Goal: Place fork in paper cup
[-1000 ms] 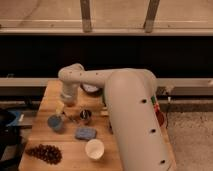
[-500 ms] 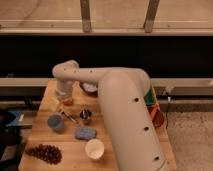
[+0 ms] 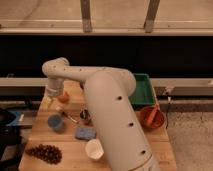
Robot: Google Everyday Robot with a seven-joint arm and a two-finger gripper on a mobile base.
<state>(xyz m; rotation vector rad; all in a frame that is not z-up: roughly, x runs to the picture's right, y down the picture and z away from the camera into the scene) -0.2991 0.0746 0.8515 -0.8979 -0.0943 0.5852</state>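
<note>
A: Okay, near edge first: paper cup (image 3: 94, 148) upright on the desk (image 3: 69, 149). The arm hides the desk's whole middle-right.

B: Dark pile (image 3: 44, 152) at the left?

A: Looks like a bunch of grapes. Further back, the fork (image 3: 69, 118) lies flat between a blue cup (image 3: 55, 122) and a small dark bowl (image 3: 85, 116) that's cut off by the arm.

B: And the claw (image 3: 54, 102)?

A: Over the back-left desk, beside an orange thing (image 3: 64, 96). Spread wide, holding nothing. It's shifted left since half a second ago.
</note>
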